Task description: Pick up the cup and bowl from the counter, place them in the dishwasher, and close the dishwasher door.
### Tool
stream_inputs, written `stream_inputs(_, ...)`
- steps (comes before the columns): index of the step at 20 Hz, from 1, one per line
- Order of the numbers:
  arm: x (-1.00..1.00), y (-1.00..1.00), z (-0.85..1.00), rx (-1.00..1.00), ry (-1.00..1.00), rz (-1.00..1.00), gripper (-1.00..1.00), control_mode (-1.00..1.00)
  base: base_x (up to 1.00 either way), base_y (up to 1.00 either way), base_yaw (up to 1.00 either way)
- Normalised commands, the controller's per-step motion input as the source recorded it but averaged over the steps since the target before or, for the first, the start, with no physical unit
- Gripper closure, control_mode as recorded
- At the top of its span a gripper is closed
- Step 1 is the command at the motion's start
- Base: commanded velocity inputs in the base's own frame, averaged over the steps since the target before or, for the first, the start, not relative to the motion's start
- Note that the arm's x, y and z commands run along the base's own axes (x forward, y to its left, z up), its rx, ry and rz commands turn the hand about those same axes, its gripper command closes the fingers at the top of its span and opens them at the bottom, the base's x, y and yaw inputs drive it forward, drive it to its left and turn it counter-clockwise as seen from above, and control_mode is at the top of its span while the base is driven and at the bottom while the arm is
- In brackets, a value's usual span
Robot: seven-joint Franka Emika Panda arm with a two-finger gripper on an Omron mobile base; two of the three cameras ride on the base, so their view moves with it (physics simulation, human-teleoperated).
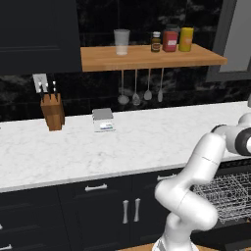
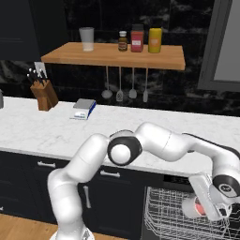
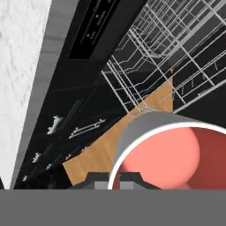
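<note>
Right at the lens in the hand view, the cup [image 3: 165, 154] shows its pale rim and pinkish-red inside, with the end effector [image 3: 114, 177] pinched shut on that rim, one dark tip to each side of the wall. Beyond it spreads the wire rack [image 3: 176, 57] of the dishwasher [image 3: 101, 26], with wooden floor [image 3: 101, 150] beneath and dark cabinets alongside. In the right base view the arm [image 2: 154, 140] reaches from the lower left across and down to the lower right, where the end effector [image 2: 206, 208] holds the cup [image 2: 199, 209] on its side, mouth turned toward the camera on the hand, just above the pulled-out rack [image 2: 168, 215]; whether the cup touches the wires I cannot tell. The table [image 2: 51, 129], white marble with grey veins, runs the width of the scene above dark cabinets with silver handles. Along its back stand a wooden knife block [image 2: 44, 96] and a small grey scale [image 2: 83, 109], well apart from the rack. Above them a wooden shelf [image 2: 117, 55] carries a clear tumbler [image 2: 86, 38] at its left and three jars [image 2: 137, 38] to the right, with four utensils [image 2: 125, 91] hanging beneath it. In the left base view the arm [image 1: 196, 181] rises at the lower right, with the rack [image 1: 228, 193] behind its elbow.
</note>
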Motion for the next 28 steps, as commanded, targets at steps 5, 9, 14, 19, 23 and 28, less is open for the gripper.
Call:
stream_inputs(5, 0.51, 0.35, -0.64, -0.03, 0.0, -0.29, 1.0, -1.0, 0.0, 0.0, 0.0)
stream_inputs(9, 0.51, 0.39, -0.37, -0.04, 0.0, -0.32, 1.0, -1.0, 0.0, 0.0, 0.0)
stream_inputs(14, 0.18, 0.29, -0.32, -0.05, 0.05, -0.35, 1.0, -1.0, 0.0, 0.0, 0.0)
stream_inputs(19, 0.2, 0.16, -0.45, -0.09, 0.1, -0.37, 1.0, -1.0, 0.0, 0.0, 0.0)
stream_inputs(23, 0.0, 0.0, -0.44, -0.05, 0.01, -0.19, 1.0, -1.0, 0.0, 0.0, 0.0)
stream_inputs(28, -0.08, -0.03, -0.23, 0.0, 0.05, -0.06, 1.0, -1.0, 0.0, 0.0, 0.0)
